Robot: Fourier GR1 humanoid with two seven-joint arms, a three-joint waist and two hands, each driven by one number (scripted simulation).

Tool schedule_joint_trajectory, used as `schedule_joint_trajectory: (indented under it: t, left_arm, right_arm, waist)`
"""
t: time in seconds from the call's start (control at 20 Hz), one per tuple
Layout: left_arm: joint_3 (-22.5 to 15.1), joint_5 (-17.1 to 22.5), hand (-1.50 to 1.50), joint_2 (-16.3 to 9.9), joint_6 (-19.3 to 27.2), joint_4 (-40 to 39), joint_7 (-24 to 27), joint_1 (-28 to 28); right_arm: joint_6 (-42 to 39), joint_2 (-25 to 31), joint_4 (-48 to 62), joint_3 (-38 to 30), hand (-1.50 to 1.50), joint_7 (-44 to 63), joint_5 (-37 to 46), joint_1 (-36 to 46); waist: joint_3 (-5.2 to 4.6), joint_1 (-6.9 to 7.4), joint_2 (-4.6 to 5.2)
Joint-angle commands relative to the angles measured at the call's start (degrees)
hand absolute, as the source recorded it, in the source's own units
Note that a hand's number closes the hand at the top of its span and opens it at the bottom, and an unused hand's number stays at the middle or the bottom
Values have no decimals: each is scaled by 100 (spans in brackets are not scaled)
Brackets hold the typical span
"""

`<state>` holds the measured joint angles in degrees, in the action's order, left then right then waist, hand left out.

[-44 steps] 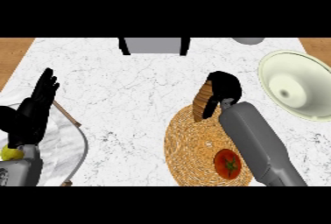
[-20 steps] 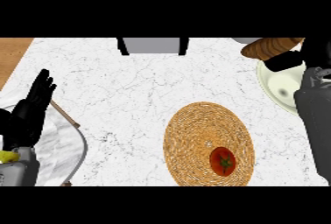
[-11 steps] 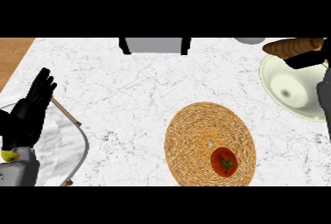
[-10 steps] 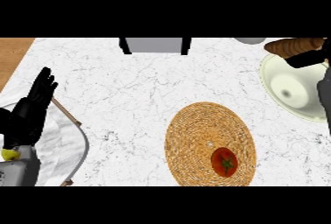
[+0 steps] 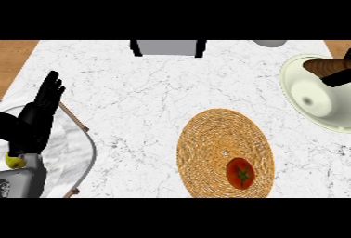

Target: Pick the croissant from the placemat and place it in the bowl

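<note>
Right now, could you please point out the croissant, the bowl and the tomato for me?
croissant [image 5: 325, 67], head view, on its brown crust above the bowl.
bowl [image 5: 310, 100], head view, on its pale inner wall.
tomato [image 5: 241, 173], head view, on its red skin beside the stem.

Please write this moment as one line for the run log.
croissant: held over bowl | right hand: shut on croissant | left hand: resting open

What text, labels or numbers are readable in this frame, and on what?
None readable.
Placemat, tomato, bowl, croissant: no markings.
Counter: only marble veining.
Grey object at the lower left edge: faint dark marks, too small to read.
</note>
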<state>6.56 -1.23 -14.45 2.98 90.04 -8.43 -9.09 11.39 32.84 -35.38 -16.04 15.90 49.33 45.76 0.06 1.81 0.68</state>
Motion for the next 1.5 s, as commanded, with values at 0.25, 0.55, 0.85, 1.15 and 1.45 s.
schedule_joint_trajectory:
  t: [0.25,0.55,0.85,1.15,1.45]
  left_arm:
    - [-127,-139,0,220,72,-45,233,206]
    - [69,15,0,95,49,-48,-19,-90]
    - [151,61,0,-32,-133,-74,156,200]
    - [147,-49,0,45,0,32,51,261]
    - [304,165,0,-100,-231,249,-93,305]
  right_arm:
    - [-538,446,1495,-601,-150,-1480,-614,199]
    - [118,0,1105,-1963,-150,-2331,-2077,136]
    - [-686,663,1113,-3087,-150,-2923,-3316,46]
    - [-2041,1428,1397,-3400,-150,-3247,-3802,-1219]
    - [-3142,1802,1440,-3726,-150,-3694,-4405,-2069]
  waist:
    - [6,-11,6]
    - [24,-135,-15]
    - [11,-131,-27]
    - [1,-214,-63]
    - [0,-200,-79]
